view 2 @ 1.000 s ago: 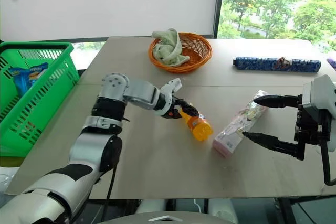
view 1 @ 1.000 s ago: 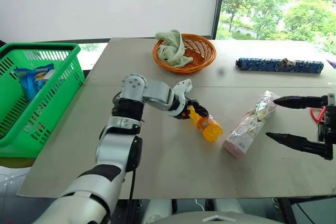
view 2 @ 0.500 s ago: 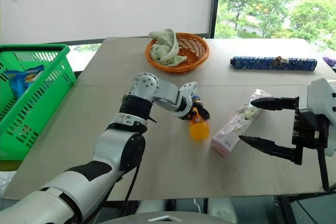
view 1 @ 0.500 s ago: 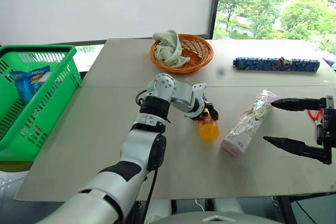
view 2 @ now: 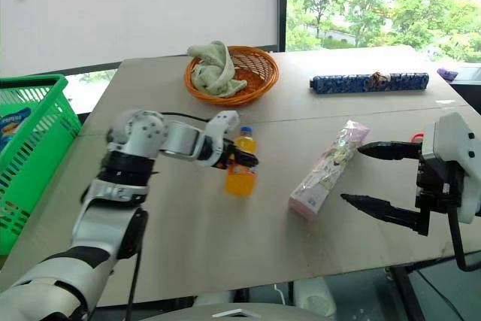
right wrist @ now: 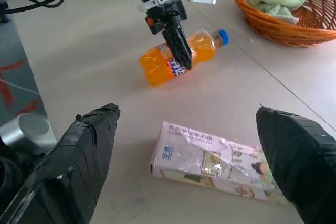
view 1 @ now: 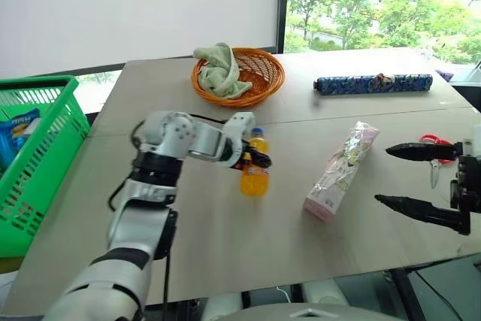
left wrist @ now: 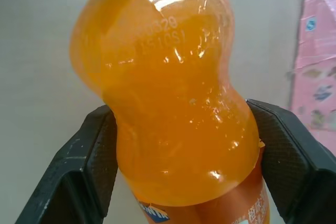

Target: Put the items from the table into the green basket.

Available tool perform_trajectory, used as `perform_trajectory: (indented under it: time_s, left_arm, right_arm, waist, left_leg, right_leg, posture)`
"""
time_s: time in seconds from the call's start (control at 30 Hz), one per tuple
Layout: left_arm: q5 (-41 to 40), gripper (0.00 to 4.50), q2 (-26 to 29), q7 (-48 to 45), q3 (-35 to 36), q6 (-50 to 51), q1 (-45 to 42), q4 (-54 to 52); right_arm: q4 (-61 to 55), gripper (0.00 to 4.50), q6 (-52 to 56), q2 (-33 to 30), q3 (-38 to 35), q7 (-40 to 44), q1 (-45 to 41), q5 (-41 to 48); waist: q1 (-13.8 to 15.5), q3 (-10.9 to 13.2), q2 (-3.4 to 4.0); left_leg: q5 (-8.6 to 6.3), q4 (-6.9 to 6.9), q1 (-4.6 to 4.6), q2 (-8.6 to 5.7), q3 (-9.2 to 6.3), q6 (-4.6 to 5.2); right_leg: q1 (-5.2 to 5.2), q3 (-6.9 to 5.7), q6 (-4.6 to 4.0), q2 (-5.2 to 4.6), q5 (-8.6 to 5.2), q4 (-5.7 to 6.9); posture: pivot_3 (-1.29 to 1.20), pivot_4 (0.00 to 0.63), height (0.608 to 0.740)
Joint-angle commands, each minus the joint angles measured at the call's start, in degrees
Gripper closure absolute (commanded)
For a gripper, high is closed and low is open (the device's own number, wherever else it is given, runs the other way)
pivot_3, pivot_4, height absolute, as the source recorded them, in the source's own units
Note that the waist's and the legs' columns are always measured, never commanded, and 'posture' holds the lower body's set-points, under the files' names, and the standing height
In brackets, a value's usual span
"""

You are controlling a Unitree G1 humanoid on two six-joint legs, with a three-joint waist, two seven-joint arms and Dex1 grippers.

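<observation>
L pincer [view 1: 250,162] clamps orange bottle [view 1: 254,174]; R pincer [view 1: 397,177] wide open, empty, nr snack packet [view 1: 340,170].

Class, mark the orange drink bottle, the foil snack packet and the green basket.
orange drink bottle [view 1: 254,180]: left eye view, on its lower body.
foil snack packet [view 1: 338,170]: left eye view, mid-length.
green basket [view 1: 46,137]: left eye view, lattice side wall.

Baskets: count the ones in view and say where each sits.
2. The green basket stands off the table's left edge, beside it, partly cut off by the frame. The round orange wicker basket sits on the table's far side, holding a green cloth.
</observation>
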Motion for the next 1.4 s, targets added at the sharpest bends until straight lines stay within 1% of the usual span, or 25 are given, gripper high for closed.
perform_trajectory:
  time_s: [0.03,0.07,0.13,0.2,0.23,0.3,0.37,0.4,0.47,0.5,0.53,0.57,0.67,0.73,0.87,1.03,1.1,1.17,1.23,1.3,1.4]
  left_arm:
    - [2.61,1.37,3.98,-9.75,3.01,-12.16,5.76,-9.11]
    - [2.74,1.37,4.2,-11.03,3.77,-13.39,6.76,-10.12]
    - [7.32,1.37,5.67,-11.86,5.69,-21.97,9.52,-12.48]
    - [10.44,1.37,5.97,-12.14,7.72,-28.28,11.37,-13.92]
    - [11.54,1.37,6.86,-12.38,8.97,-29.74,11.82,-13.98]
    - [14.38,1.37,9.18,-14.3,12.11,-35.74,12.31,-13.91]
    - [16.14,1.37,9.71,-14.24,15.2,-40.25,10.93,-12.74]
    - [16.7,1.37,9.69,-14.1,15.89,-41.01,10.29,-12.12]
    - [19.85,1.37,10.06,-11.6,18.17,-44.69,7.26,-9.8]
    - [21.9,1.37,10.72,-10.26,19.22,-46.84,5.45,-8.02]
    - [24.9,1.37,12.1,-9.16,19.89,-50.13,3.37,-4.64]
    - [26.88,1.37,12.85,-8.5,20.19,-52.01,2.28,-2.9]
    - [35.5,1.37,17.27,-7.31,19.75,-65.57,-1.36,6.27]
    - [39.27,1.37,19.53,-7.58,19.25,-71.97,-2.58,11.24]
    - [47.44,1.37,24.28,-8.24,16.37,-85.33,-6.28,24.69]
    - [52.03,1.37,26.5,-6.41,15.82,-92.29,-8.25,38.99]
    - [54.0,1.37,27.23,-6.04,15.0,-95.41,-8.71,43.5]
    - [53.6,1.37,27.16,-7.05,15.72,-96.23,-9.47,48.19]
    - [51.83,0.41,26.93,-8.27,17.39,-95.81,-9.99,52.36]
    - [51.52,0.09,26.62,-7.37,18.01,-96.46,-10.4,53.48]
    - [51.48,0.09,25.44,-7.23,18.02,-99.72,-10.4,49.77]
  right_arm:
    - [0.05,0.0,-1.86,0.72,7.63,-2.44,-5.04,0.0]
    - [0.25,0.0,-2.14,0.92,8.97,-2.5,-5.8,-0.47]
    - [1.09,0.0,-3.04,2.89,15.61,-4.17,-10.9,-1.9]
    - [2.06,0.0,-3.67,4.64,20.29,-5.15,-14.92,-3.12]
    - [2.71,0.0,-4.41,6.17,23.51,-5.34,-17.8,-4.66]
    - [5.53,0.0,-5.63,10.55,31.64,-6.84,-25.35,-9.67]
    - [8.49,0.0,-6.64,13.97,36.82,-8.03,-30.7,-14.15]
    - [9.46,0.0,-6.8,14.94,38.04,-8.31,-32.11,-15.45]
    - [12.4,0.0,-8.96,19.18,40.32,-10.56,-36.54,-18.94]
    - [13.79,0.0,-9.49,21.8,40.88,-12.15,-39.03,-19.82]
    - [15.23,0.0,-9.84,24.93,41.52,-13.81,-41.9,-20.55]
    - [15.81,0.0,-9.86,26.65,41.49,-14.59,-43.31,-20.74]
    - [15.8,0.0,-8.14,30.53,41.35,-15.77,-47.09,-19.53]
    - [14.48,0.0,-7.12,30.68,40.65,-15.88,-47.18,-18.84]
    - [13.79,0.0,-6.09,30.83,41.04,-16.31,-48.58,-19.14]
    - [11.63,0.0,-5.37,30.2,39.83,-16.26,-47.6,-17.89]
    - [10.84,0.0,-5.34,30.25,39.45,-16.04,-47.42,-17.16]
    - [10.18,0.0,-5.11,30.58,38.89,-16.15,-47.52,-15.99]
    - [10.29,0.0,-5.09,31.56,38.97,-17.05,-48.04,-15.64]
    - [10.14,0.0,-5.25,32.23,39.09,-17.8,-48.01,-15.41]
    - [9.63,0.0,-5.15,32.55,38.96,-18.34,-47.51,-15.04]
  waist:
    - [0.77,0.0,0.0]
    - [1.43,0.02,-0.04]
    - [2.62,0.04,-0.08]
    - [3.65,0.04,-0.08]
    - [4.09,0.02,-0.09]
    - [4.65,0.02,-0.09]
    - [5.48,0.02,-0.09]
    - [6.16,0.02,-0.1]
    - [7.56,0.01,-0.16]
    - [8.12,0.02,-0.17]
    - [8.47,0.02,-0.17]
    - [8.64,0.03,-0.18]
    - [9.33,0.01,-0.22]
    - [9.59,-0.04,-0.29]
    - [10.07,-0.11,-0.4]
    - [10.11,-0.17,-0.48]
    - [9.57,-0.26,-0.64]
    - [9.41,-0.28,-0.73]
    - [9.33,-0.33,-0.82]
    - [9.29,-0.38,-0.9]
    - [9.45,-0.39,-0.92]
  left_leg:
    - [0.0,0.0,0.0,-0.02,0.01,0.0]
    - [0.0,0.01,-0.02,-0.02,0.01,0.0]
    - [0.0,0.1,-0.15,-0.05,0.01,0.0]
    - [0.0,0.13,-0.26,-0.06,0.05,0.01]
    - [0.0,0.15,-0.42,-0.06,0.04,0.01]
    - [0.02,0.26,-0.84,-0.05,0.02,0.01]
    - [0.03,0.28,-1.01,-0.05,0.05,0.01]
    - [0.03,0.26,-1.04,-0.07,0.04,0.03]
    - [0.16,0.25,-1.13,-0.1,0.01,0.27]
    - [0.17,0.25,-1.13,-0.12,-0.01,0.27]
    - [0.18,0.25,-1.17,-0.13,0.01,0.27]
    - [0.18,0.25,-1.21,-0.14,0.02,0.28]
    - [0.19,0.26,-1.2,-0.2,0.06,0.28]
    - [0.18,0.24,-1.19,-0.19,0.11,0.28]
    - [0.17,0.24,-1.2,-0.14,0.31,0.29]
    - [0.15,0.28,-1.12,-0.04,0.54,0.23]
    - [0.15,0.28,-1.11,-0.02,0.57,0.24]
    - [0.17,0.29,-1.13,-0.01,0.58,0.27]
    - [0.17,0.28,-1.15,0.0,0.58,0.29]
    - [0.17,0.28,-1.17,0.02,0.59,0.29]
    - [0.17,0.3,-1.17,0.04,0.6,0.29]
  right_leg:
    - [0.01,0.01,0.0,-0.05,0.0,0.0]
    - [-0.04,0.03,-0.01,-0.08,0.01,-0.01]
    - [-0.09,0.01,-0.01,-0.14,0.01,-0.02]
    - [-0.22,0.05,-0.01,-0.18,0.02,-0.03]
    - [-0.35,0.04,-0.01,-0.18,0.02,-0.02]
    - [-0.7,0.01,-0.06,-0.13,0.07,0.03]
    - [-0.89,0.04,-0.08,-0.07,0.1,0.04]
    - [-0.92,0.02,-0.08,-0.06,0.09,0.04]
    - [-0.93,-0.05,-0.07,-0.02,0.08,0.03]
    - [-0.93,-0.09,-0.05,0.02,0.09,0.03]
    - [-0.98,-0.13,0.04,0.28,0.15,0.04]
    - [-1.02,-0.16,0.15,0.36,0.22,0.06]
    - [-1.03,-0.19,0.19,0.47,0.24,0.12]
    - [-1.04,-0.2,0.2,0.49,0.24,0.13]
    - [-1.02,-0.29,0.2,0.43,0.25,0.12]
    - [-0.99,-0.24,0.28,0.37,0.31,0.16]
    - [-1.0,-0.22,0.29,0.37,0.32,0.2]
    - [-1.02,-0.22,0.29,0.38,0.32,0.21]
    - [-1.05,-0.22,0.29,0.38,0.32,0.22]
    - [-1.11,-0.21,0.29,0.38,0.32,0.27]
    - [-1.12,-0.21,0.29,0.38,0.32,0.38]
  posture:
    - [-0.1,0.015,0.74]
    - [-0.08,0.012,0.74]
    - [-0.05,0.01,0.74]
    - [-0.03,0.009,0.74]
    - [-0.01,0.006,0.74]
    - [0.01,0.007,0.74]
    - [0.04,0.002,0.74]
    - [0.04,0.002,0.74]
    - [0.08,0.0,0.74]
    - [0.09,0.0,0.74]
    - [0.09,0.0,0.74]
    - [0.09,0.0,0.74]
    - [0.09,0.0,0.74]
    - [0.09,0.0,0.74]
    - [0.07,0.0,0.74]
    - [0.05,0.0,0.74]
    - [0.04,0.0,0.74]
    - [0.04,0.0,0.74]
    - [0.04,0.0,0.74]
    - [0.05,0.0,0.74]
    - [0.06,0.0,0.74]
